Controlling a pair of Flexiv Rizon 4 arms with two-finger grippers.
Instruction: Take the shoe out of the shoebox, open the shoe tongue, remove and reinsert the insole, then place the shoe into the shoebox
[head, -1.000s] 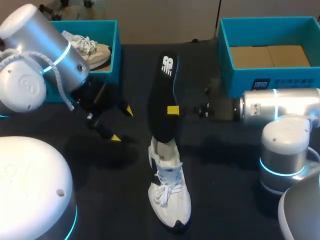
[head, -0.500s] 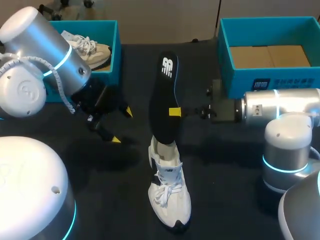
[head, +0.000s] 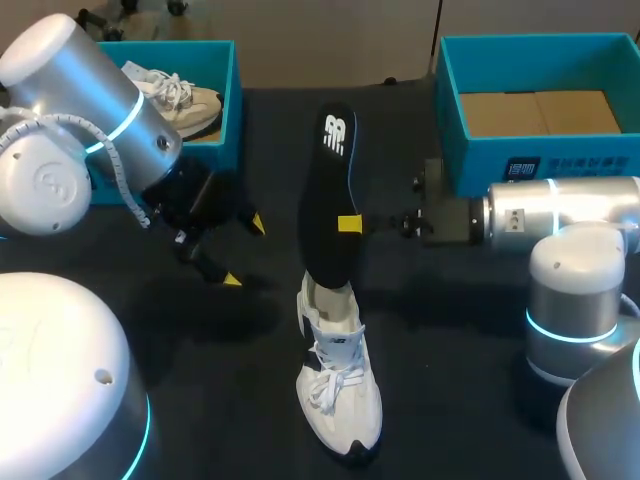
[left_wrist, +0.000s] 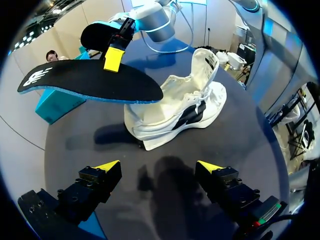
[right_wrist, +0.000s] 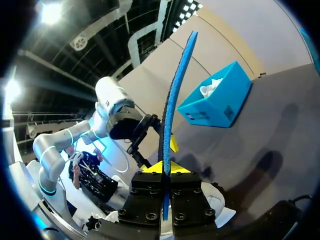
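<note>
A white shoe (head: 338, 378) with black trim lies on the dark table, its opening facing away from me; it shows ahead of my left gripper as the shoe (left_wrist: 177, 112). My right gripper (head: 348, 223) is shut on a black insole (head: 330, 190) with a blue underside, held in the air above the shoe's heel. In the right wrist view the insole (right_wrist: 172, 105) stands edge-on between the shut fingers of the right gripper (right_wrist: 164, 169). My left gripper (head: 243, 250) hangs open to the left of the insole (left_wrist: 90, 80), holding nothing; its own view shows the left gripper (left_wrist: 157, 166) open.
A teal shoebox (head: 228, 85) at the back left holds another white shoe (head: 180, 95). A second teal shoebox (head: 452, 90) at the back right shows a brown cardboard floor. The white shoe lies on the dark table between the two arms.
The right arm shifted very slightly with the insole; the left arm and the shoe stayed put.
</note>
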